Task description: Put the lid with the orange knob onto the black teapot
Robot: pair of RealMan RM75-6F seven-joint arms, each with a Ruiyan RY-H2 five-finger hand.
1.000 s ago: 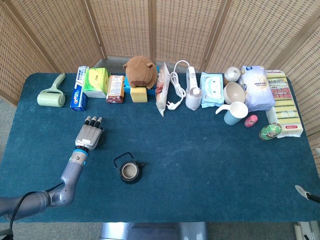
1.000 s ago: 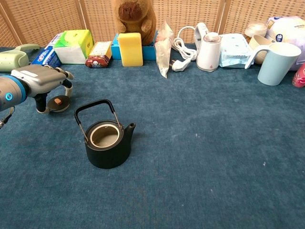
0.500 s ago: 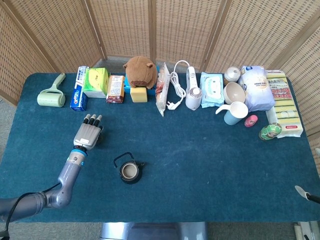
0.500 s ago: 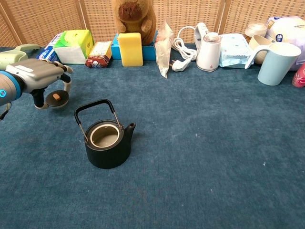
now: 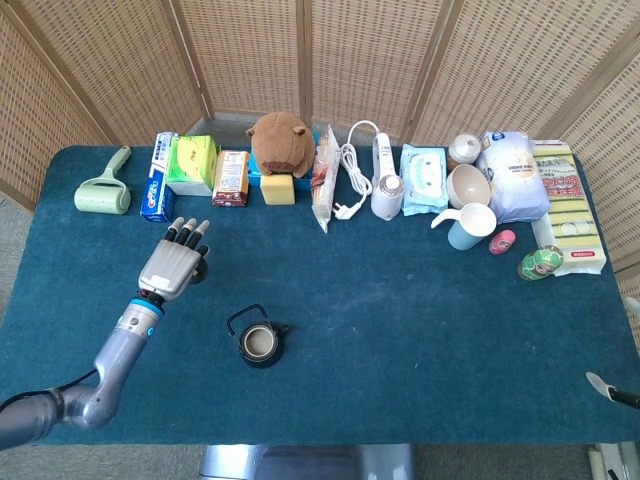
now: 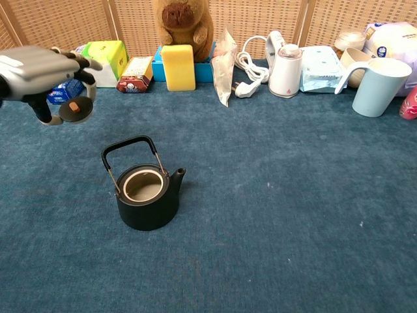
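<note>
I take the black teapot (image 6: 146, 194) as my reference: it stands upright on the blue table (image 6: 293, 215), mouth open, handle raised, spout pointing to the picture's right.

My left hand (image 6: 40, 70) is up and to the picture's left of the teapot, well apart from it. In the chest view it holds the lid (image 6: 73, 109) underneath, pinched between thumb and fingers, knob side up; the orange knob shows in the middle of the dark disc. The lid looks clear of the table, seen against the boxes behind. In the head view the left hand (image 5: 172, 264) is palm-down and I see only a dark edge of the lid (image 5: 200, 272) beside it.

My right hand: only a small tip (image 5: 607, 388) at the picture's right edge in the head view, far from the teapot (image 5: 258, 343). I cannot tell its state.

Behind the teapot, along the far edge, stand the yellow sponge (image 6: 178, 67) and plush toy (image 6: 184, 23).
</note>
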